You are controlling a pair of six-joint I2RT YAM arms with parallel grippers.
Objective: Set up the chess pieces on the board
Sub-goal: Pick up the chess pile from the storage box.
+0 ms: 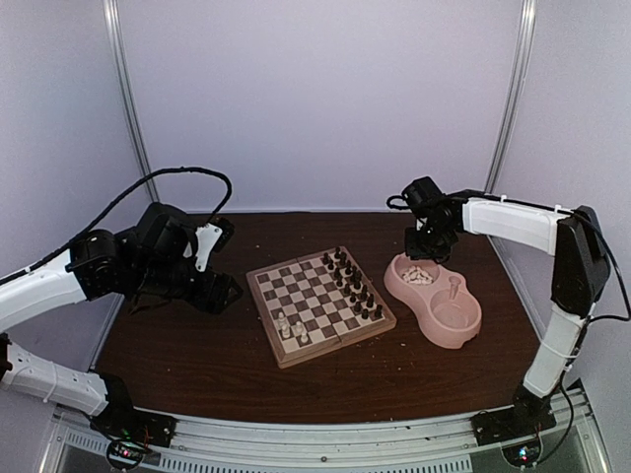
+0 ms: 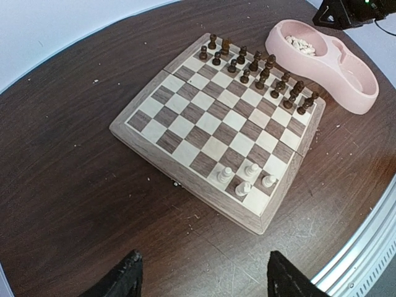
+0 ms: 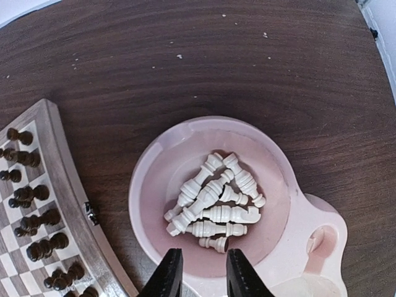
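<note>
**Right gripper poised over the heaped white pieces**

The right gripper (image 3: 198,275) hangs just above the pink bowl (image 3: 151,179), its jaws narrowly parted with nothing between them. The white pieces (image 3: 213,207) lie on their sides in the bowl's far compartment, just ahead of the fingertips. The closest one has its long axis running from one finger toward the other, and the rest lie slanted and overlapping, so picking out one alone looks awkward. The board (image 1: 315,296) sits just left of the bowl. Four white ones stand at its near edge, and dark pieces (image 1: 355,286) line its far-right side. The left gripper (image 2: 204,286), spread wide and empty, waits left of the board, farther off.
</note>
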